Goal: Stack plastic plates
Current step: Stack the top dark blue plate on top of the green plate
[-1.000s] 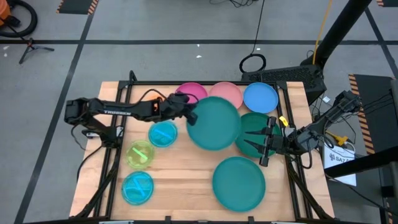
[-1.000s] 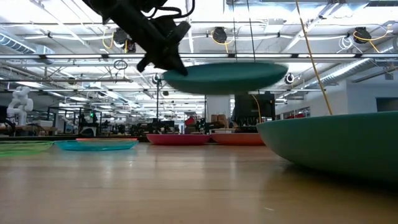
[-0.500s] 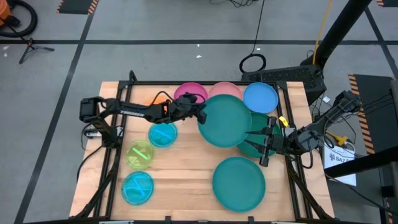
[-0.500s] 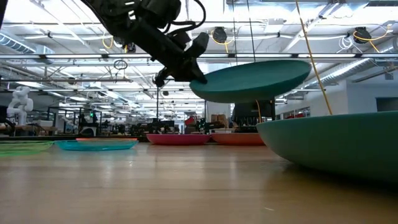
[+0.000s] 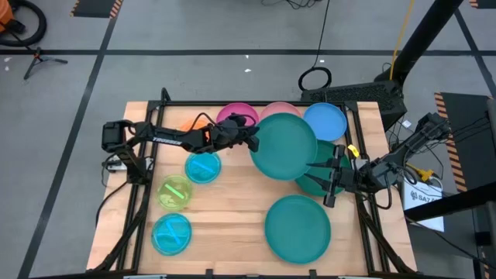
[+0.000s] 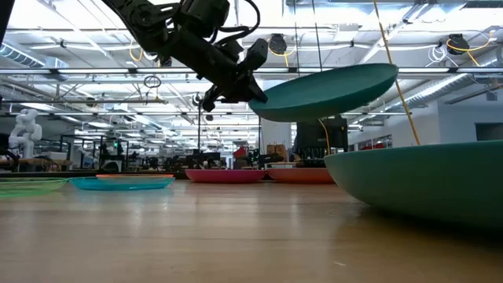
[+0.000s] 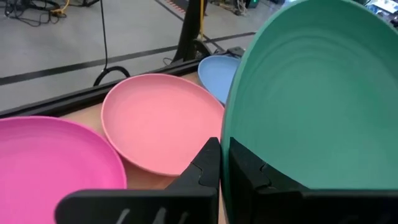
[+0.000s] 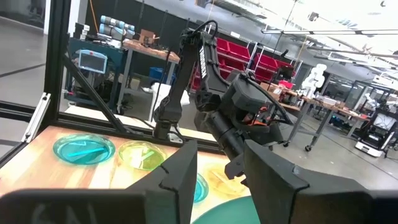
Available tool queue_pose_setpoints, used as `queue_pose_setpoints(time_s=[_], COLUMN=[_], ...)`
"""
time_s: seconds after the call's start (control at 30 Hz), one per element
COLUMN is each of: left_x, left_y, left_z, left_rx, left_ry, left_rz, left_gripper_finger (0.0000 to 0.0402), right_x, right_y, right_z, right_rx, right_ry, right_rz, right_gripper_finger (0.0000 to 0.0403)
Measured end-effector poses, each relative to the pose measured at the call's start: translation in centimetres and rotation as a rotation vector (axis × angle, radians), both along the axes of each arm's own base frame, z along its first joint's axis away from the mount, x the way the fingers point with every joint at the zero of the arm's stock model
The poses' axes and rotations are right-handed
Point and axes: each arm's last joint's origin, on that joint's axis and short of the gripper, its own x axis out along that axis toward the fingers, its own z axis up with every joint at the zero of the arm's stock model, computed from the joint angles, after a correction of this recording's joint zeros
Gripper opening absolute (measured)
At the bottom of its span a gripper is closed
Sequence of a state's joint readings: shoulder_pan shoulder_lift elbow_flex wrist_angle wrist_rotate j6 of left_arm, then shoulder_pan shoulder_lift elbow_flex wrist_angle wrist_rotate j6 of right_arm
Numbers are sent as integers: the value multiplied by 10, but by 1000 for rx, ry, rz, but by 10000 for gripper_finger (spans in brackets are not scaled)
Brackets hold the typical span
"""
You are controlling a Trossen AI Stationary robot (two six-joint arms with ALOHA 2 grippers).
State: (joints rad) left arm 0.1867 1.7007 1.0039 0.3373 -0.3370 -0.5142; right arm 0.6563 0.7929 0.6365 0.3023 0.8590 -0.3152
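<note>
Overhead and side views of the wooden surface (image 5: 232, 209) during plate stacking. The left hand (image 5: 249, 144), reaching across from the left side, is clamped shut on the near rim of a large teal plate (image 5: 284, 147); in its wrist view the two fingers (image 7: 208, 165) pinch the rim's thin edge, which is the only part of a shallow plate a narrow grip can hold. Seen level from the side, the plate (image 6: 330, 90) is carried well above the surface and tilted, its far edge higher, probably because the hand gripping it is itself angled. From above it overlaps a dark green plate (image 5: 319, 174) lying at the right, which appears to be the intended base of the stack: large plates go lowest so smaller ones can nest on top.

The right hand (image 5: 330, 178) waits over the dark green plate with its fingers apart, holding nothing.

A second teal plate (image 5: 297, 227) lies at the front right. Along the back edge sit a magenta plate (image 5: 232, 115), a pink plate (image 7: 158, 127) and a blue plate (image 5: 327, 120). A small cyan plate (image 5: 203, 167), a lime plate (image 5: 175, 191) and another cyan plate (image 5: 171, 233) lie apart on the left, with a sliver of an orange plate (image 5: 192, 123) behind the left arm. None of these is stacked yet.
</note>
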Motion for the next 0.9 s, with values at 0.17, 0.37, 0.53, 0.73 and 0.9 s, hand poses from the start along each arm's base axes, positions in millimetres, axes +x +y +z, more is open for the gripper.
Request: queue_pose_setpoints(time_s=[0.17,0.37,0.53,0.73,0.9], left_x=[0,4,19,56,79], left_y=[0,-2,-5,-4,-3], left_z=[0,-3,-11,-11,-14], left_rx=[1,-6,-20,-18,-12], left_ry=[-5,-19,-4,60,128], left_rz=[0,0,-24,-93,-125], left_gripper_finger=[10,10,10,10,10], right_x=[0,0,0,0,0], right_y=[0,0,0,1,1], right_z=[1,1,2,1,1], right_rx=[-5,-8,-11,-16,-15], right_ry=[-3,-9,-11,-11,-8], right_rz=[0,0,3,28,28], right_gripper_finger=[123,123,123,123,123])
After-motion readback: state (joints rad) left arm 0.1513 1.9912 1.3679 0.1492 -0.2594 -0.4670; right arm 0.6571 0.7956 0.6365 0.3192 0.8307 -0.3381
